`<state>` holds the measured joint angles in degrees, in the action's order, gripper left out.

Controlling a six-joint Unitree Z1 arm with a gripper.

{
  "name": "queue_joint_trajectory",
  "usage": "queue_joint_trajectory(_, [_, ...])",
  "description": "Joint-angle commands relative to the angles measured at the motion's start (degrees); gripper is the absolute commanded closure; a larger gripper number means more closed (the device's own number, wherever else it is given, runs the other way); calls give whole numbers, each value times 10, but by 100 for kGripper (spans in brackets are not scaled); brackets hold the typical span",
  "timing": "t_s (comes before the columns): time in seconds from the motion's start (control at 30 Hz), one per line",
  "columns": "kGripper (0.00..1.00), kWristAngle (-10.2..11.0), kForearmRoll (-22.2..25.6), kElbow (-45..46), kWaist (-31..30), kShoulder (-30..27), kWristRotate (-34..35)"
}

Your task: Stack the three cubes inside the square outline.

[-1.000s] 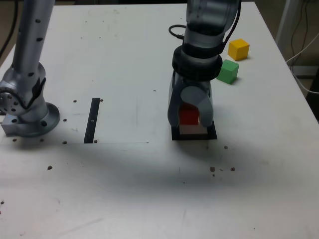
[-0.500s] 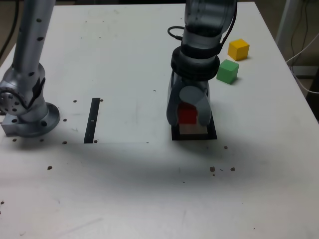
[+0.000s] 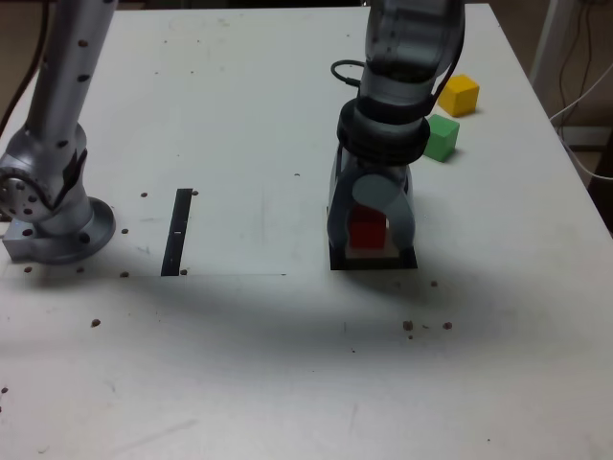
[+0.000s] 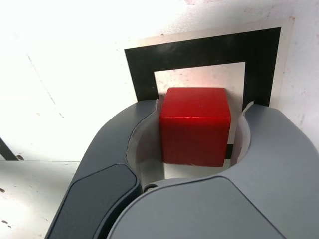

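Red solid plastic cube (image 4: 195,124) sits between the two grey fingers (image 4: 271,149) of the end effector (image 3: 370,222), over the pale whitish centre of the flat thick black square outline (image 4: 199,52) on the white surface (image 3: 239,115). In the wrist view one finger's inner edge lies against one side of the cube, while a thin sliver of gap shows between the other finger and the cube's opposite side, so the jaws look slightly released; whether they are gripping the cube I cannot tell. The cube appears to rest on the square's centre, within the black border. The end effector points straight down over the outline, its fingers flanking the cube on both sides. Beyond the end effector, towards the far edge of the surface and on the exterior view's right, a green solid cube (image 3: 442,137) stands close to the arm's wrist, and a yellow solid cube (image 3: 460,95) stands just past it, the two near each other but apart.
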<state>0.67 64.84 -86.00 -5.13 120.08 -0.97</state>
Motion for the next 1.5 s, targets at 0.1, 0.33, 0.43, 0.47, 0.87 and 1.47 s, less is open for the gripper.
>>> queue_joint_trajectory(0.1, [29,2,-8,1,1,4,-1])
queue_joint_trajectory(0.33, [1,15,-6,8,3,-13,4])
queue_joint_trajectory(0.43, [0,21,-5,9,4,-18,6])
queue_joint_trajectory(0.47, [0,22,-5,10,4,-20,7])
queue_joint_trajectory(0.87, [0,51,18,-5,44,-61,-23])
queue_joint_trajectory(1.47, [1,117,127,-240,195,-27,-235])
